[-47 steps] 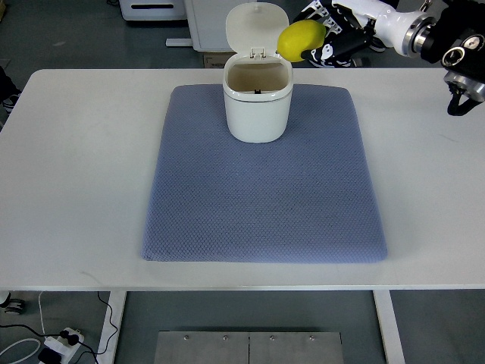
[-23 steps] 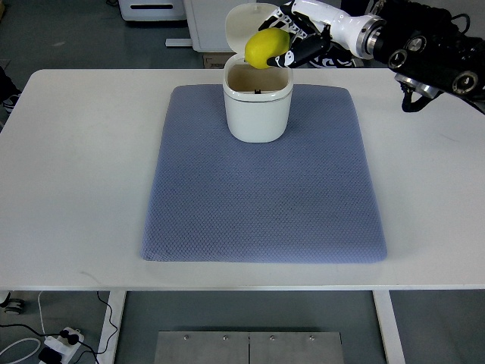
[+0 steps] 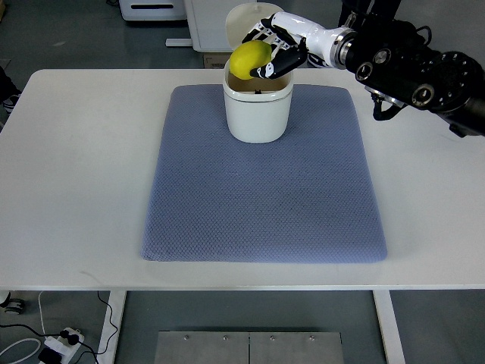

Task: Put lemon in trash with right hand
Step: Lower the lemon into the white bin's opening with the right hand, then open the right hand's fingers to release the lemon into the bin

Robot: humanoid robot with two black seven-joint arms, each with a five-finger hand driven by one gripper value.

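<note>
Now the lemon [image 3: 251,59] sits just over the mouth of the trash bin [image 3: 258,106], toward its rear left rim, with the lid [image 3: 244,17] tipped back behind it. It looks light and firm, with a smooth rind that could slip, so a wrap around its broad middle seems the safest hold (the tapered ends offer less to grip). The right hand [image 3: 274,51] has it exactly so: fingers [image 3: 267,70] curled closed around the fruit from the right side, the arm reaching in from the picture's right edge. The bin stands on a blue mat [image 3: 265,189] on the white table [image 3: 76,152]. Judging by the position, only the lowering into the bin and the release are left. The left hand is not visible.
</note>
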